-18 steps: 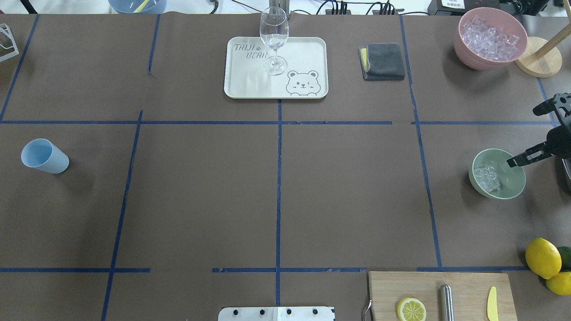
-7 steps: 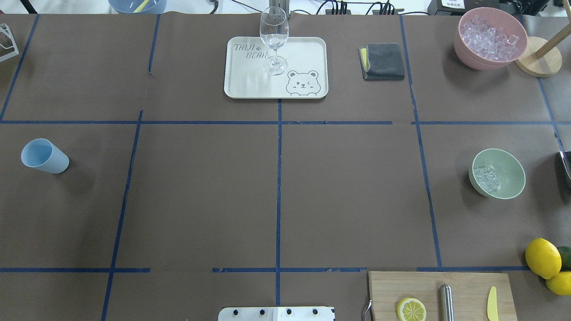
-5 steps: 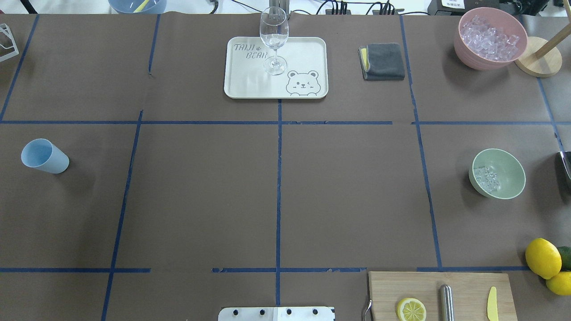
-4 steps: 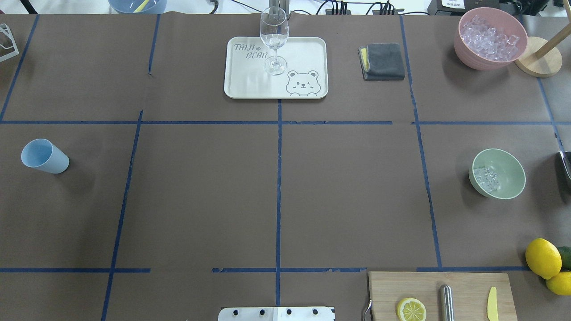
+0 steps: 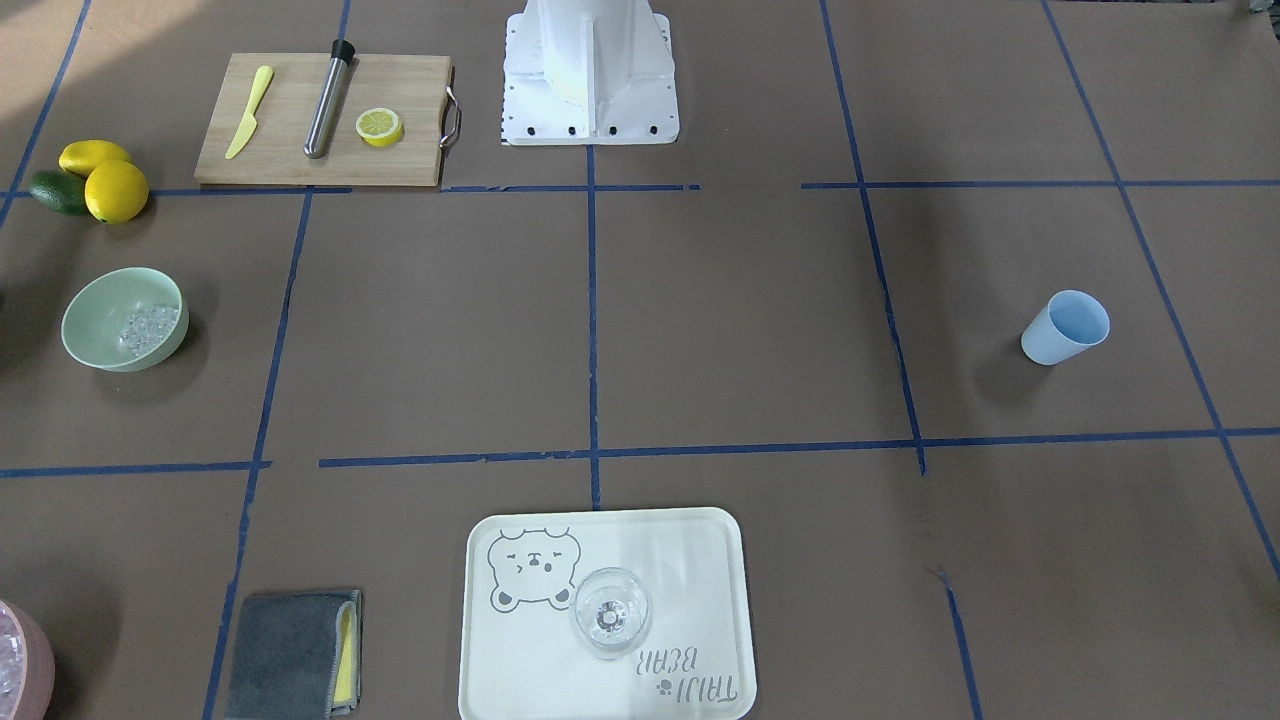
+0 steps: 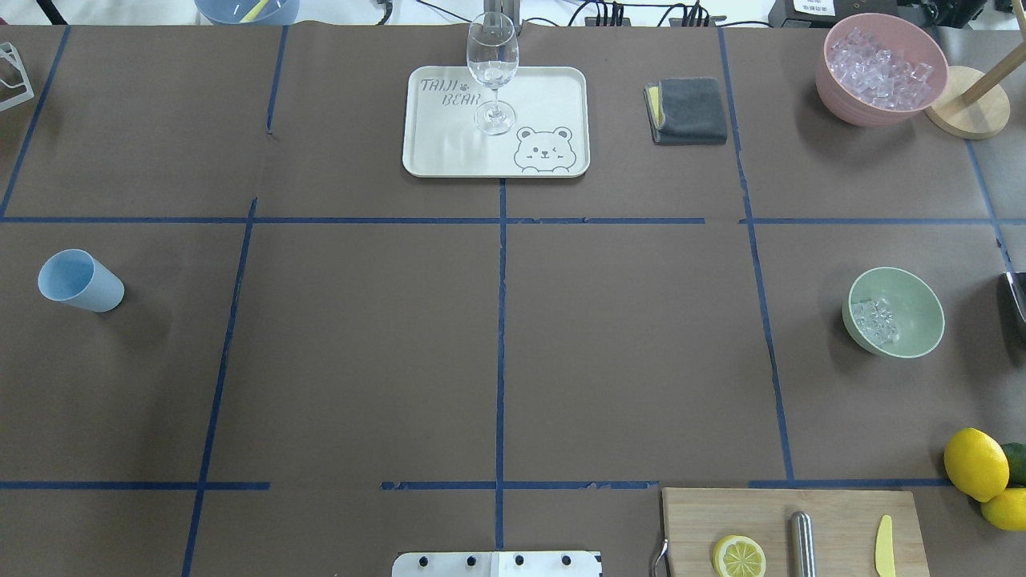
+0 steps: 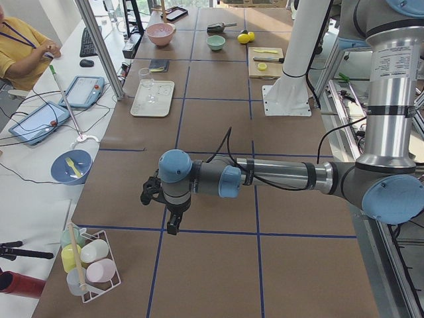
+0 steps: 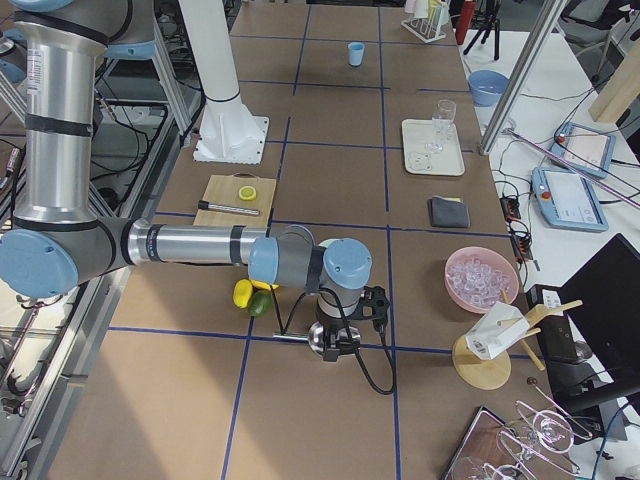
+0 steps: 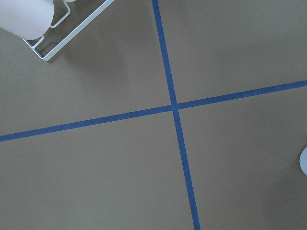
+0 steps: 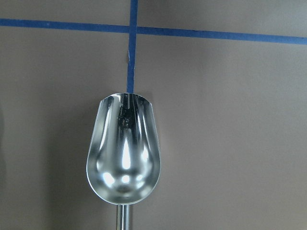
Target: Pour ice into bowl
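Note:
The mint-green bowl (image 6: 896,312) sits at the table's right side, with a small heap of ice (image 6: 874,319) inside against its left wall. From the front camera the bowl (image 5: 125,320) and its ice (image 5: 148,325) are at the left. An empty steel scoop (image 10: 123,153) lies on the table right of the bowl, its tip (image 6: 1016,292) just inside the overhead view. My right gripper (image 8: 345,335) hangs over that scoop; I cannot tell if it is open or shut. My left gripper (image 7: 171,228) hovers over bare table at the left end, and its state cannot be told either.
A pink tub (image 6: 882,68) full of ice stands at the back right beside a wooden stand (image 6: 966,104). A tray (image 6: 553,88) with a wine glass (image 6: 492,72), a grey cloth (image 6: 688,110), a light blue cup (image 6: 78,280), lemons (image 6: 975,463) and a cutting board (image 6: 834,521) are also on the table.
My right gripper, which hung at the bowl's right rim 2.5 s ago, has drawn back to the right, out of the overhead view. Nothing has moved in the last second.

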Tool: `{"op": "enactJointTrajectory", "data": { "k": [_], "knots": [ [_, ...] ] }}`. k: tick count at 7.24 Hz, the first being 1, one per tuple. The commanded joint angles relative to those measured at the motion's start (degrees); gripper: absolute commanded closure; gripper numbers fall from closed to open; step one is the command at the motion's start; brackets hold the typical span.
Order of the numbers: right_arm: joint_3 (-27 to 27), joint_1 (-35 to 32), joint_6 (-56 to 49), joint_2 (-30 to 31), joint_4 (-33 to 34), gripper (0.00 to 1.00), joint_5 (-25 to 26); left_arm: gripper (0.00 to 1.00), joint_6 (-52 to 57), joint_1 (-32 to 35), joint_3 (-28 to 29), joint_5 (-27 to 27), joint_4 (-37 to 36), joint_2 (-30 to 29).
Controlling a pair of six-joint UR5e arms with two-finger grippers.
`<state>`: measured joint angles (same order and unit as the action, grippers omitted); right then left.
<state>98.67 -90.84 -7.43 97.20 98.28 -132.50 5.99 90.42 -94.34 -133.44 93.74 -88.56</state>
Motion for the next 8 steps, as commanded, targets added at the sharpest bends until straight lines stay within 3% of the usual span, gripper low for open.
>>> {"op": "enactJointTrajectory", "data": {
  "k": [1,8],
  "knots": [
    [-0.1,0.5,0.3,-0.3,0.0,0.00,-1.1,0.00,0.0,0.0,-0.2,0.3,-0.8,0.1],
    [-0.1,0.5,0.0,-0.4,-0.1,0.00,-0.9,0.00,0.1,-0.1,-0.2,-0.1,-2.4,0.1]
  ]
}}
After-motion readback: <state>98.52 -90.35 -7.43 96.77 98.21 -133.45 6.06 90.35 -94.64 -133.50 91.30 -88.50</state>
